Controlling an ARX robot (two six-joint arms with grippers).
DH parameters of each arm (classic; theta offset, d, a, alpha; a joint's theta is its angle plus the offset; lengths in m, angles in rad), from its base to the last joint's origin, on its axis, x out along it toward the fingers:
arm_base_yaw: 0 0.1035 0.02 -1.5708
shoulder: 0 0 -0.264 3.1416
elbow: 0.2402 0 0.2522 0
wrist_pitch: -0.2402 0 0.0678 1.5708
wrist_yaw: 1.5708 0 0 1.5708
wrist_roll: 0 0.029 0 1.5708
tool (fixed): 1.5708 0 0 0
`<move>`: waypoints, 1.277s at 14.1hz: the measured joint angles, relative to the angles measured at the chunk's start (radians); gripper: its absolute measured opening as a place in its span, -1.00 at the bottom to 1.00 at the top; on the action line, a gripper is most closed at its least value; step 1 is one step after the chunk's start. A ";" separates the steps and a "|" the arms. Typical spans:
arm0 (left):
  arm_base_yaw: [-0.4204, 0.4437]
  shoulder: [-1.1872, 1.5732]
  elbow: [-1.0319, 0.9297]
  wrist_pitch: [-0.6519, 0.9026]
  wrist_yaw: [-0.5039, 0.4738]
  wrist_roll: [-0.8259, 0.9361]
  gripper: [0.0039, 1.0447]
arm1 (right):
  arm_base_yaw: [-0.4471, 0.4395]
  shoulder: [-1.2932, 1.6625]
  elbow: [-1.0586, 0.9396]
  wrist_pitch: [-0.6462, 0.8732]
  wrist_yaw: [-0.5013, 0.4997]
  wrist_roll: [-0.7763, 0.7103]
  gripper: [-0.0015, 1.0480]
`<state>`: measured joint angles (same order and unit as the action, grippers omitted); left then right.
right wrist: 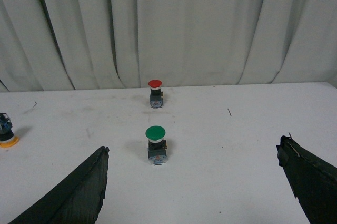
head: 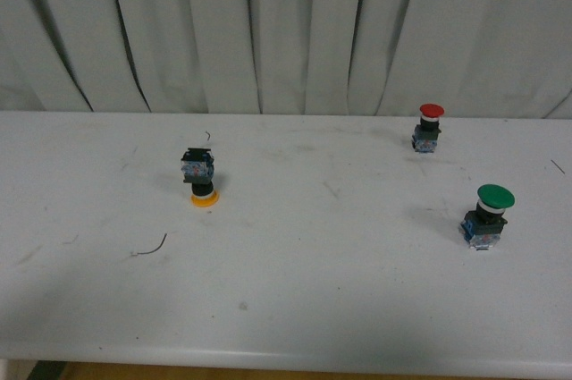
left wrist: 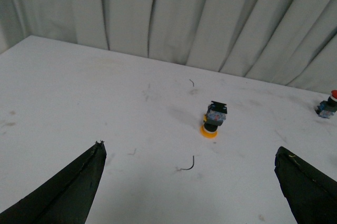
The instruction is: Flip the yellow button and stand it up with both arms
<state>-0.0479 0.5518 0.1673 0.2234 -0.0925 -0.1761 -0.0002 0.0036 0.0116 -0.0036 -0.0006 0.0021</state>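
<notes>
Behind the white, faintly scuffed surface, a pleated pale curtain is hanging; bare room is lying open at the middle. The left pincer and right pincer are hovering, both black, wedge-shaped, spread wide, pinching nothing. The green button is standing upright near the right edge. The yellow button is resting inverted left of centre, cap down, blue-black block up, markings too blurred to read. The red button is standing near the far edge.

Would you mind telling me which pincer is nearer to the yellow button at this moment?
Left. The yellow button sits well ahead of and below the open left pincer. From the open right pincer it lies well off towards the robot's left, barely inside that wrist view.
</notes>
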 joint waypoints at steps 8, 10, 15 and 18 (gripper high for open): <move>-0.248 1.509 1.097 -0.009 0.065 0.056 0.88 | 0.000 0.000 0.000 0.000 0.000 0.000 0.87; -0.224 1.545 1.155 -0.095 0.077 0.058 0.88 | 0.000 0.000 0.000 0.000 0.000 0.000 0.87; -0.175 1.618 1.252 -0.183 0.130 0.145 0.88 | 0.000 0.000 0.000 0.000 0.000 0.000 0.87; -0.156 1.645 1.276 -0.202 0.113 0.187 0.88 | 0.000 0.000 0.000 0.000 0.000 0.000 0.87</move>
<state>-0.2035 2.1971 1.4429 0.0216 0.0204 0.0109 -0.0002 0.0036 0.0116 -0.0032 -0.0006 0.0021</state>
